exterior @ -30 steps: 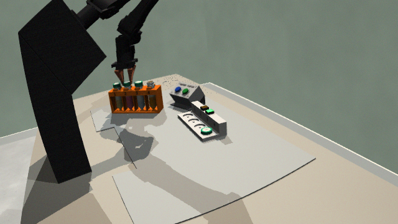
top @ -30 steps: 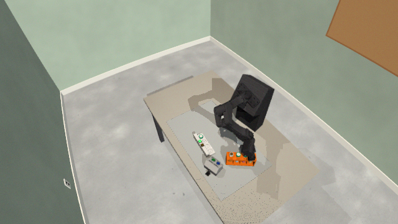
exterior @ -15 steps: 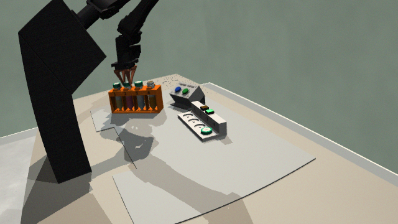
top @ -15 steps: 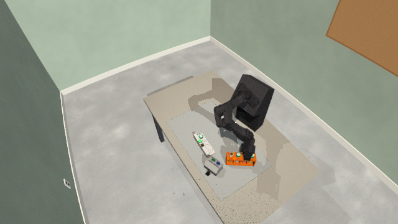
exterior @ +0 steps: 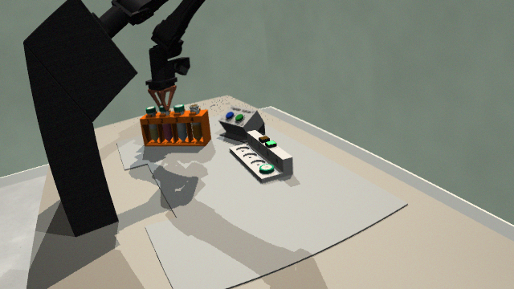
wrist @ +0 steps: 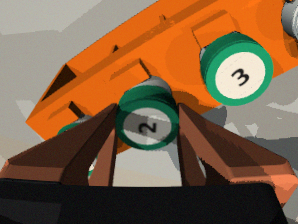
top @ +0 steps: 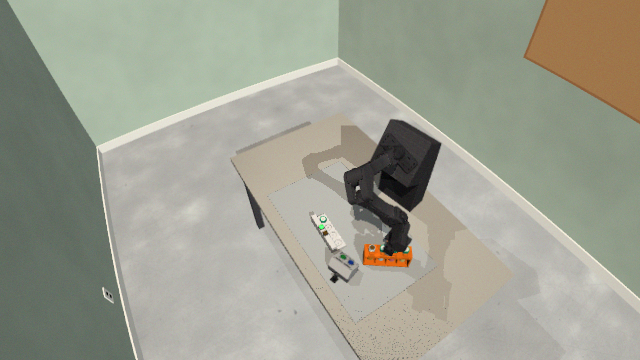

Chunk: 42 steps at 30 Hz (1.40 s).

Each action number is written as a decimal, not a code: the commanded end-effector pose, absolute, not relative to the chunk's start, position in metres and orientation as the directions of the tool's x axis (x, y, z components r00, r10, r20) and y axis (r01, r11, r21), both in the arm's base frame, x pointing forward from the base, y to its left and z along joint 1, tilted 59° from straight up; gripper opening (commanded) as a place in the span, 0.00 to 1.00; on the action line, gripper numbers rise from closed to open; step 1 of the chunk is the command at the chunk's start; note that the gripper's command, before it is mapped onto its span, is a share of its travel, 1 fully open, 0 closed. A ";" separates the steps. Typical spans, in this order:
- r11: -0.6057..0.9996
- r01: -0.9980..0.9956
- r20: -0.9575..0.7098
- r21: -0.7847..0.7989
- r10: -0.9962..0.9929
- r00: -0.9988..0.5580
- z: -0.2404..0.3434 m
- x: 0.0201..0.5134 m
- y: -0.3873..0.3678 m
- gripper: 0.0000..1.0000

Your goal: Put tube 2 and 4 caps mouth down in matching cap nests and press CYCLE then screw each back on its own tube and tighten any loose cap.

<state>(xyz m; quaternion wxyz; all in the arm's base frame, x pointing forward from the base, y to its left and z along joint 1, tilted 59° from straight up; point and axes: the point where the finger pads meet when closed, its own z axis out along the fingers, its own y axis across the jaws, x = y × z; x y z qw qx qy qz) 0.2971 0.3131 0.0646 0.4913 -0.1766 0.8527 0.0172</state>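
Observation:
The orange decapping station (exterior: pixel 175 128) holds four tubes. My gripper (wrist: pixel 147 112) comes down from above and is shut on the green cap 2 (wrist: pixel 147 119), which sits on tube 2 (exterior: pixel 162 109). Cap 3 (wrist: pixel 237 72) sits on its tube to the right, and cap 1 (exterior: pixel 151 109) to the left is mostly hidden by a finger in the wrist view. Tube 4 (exterior: pixel 194 107) stands open, without a cap. A green cap (exterior: pixel 266 168) lies in the end nest of the cap tray (exterior: pixel 257 160). The green lamp (exterior: pixel 271 143) on the console is lit; the amber lamp (exterior: pixel 263 139) is dark.
The small desk (exterior: pixel 240 122) with the blue CYCLE key (exterior: pixel 230 115) and the green READY key (exterior: pixel 239 117) stands between the station and the tray. The arm's black base block (exterior: pixel 68 108) stands behind the station. The other tray nests are empty.

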 end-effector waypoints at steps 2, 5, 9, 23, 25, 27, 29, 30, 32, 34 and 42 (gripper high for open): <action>0.951 -0.297 -0.853 -0.082 -0.222 -0.473 0.066 0.296 0.316 0.00; 0.951 -0.297 -0.853 -0.082 -0.222 -0.473 0.066 0.296 0.316 0.49; 0.951 -0.297 -0.853 -0.082 -0.222 -0.473 0.066 0.296 0.316 0.49; 0.853 -0.417 -0.797 -0.314 -0.476 -0.373 0.066 0.295 0.316 0.49; 0.812 -0.445 -0.769 -0.377 -0.542 -0.338 0.066 0.295 0.316 0.49; 0.766 -0.471 -0.736 -0.437 -0.606 -0.302 0.066 0.295 0.316 0.49; 0.715 -0.493 -0.699 -0.495 -0.665 -0.263 0.066 0.295 0.316 0.49; 0.688 -0.503 -0.679 -0.522 -0.693 -0.243 0.066 0.295 0.316 0.49; 0.631 -0.521 -0.635 -0.575 -0.746 -0.202 0.066 0.295 0.316 0.49; 0.631 -0.521 -0.635 -0.575 -0.746 -0.202 0.066 0.295 0.316 0.49; 0.516 -0.545 -0.545 -0.661 -0.829 -0.124 0.066 0.296 0.315 0.49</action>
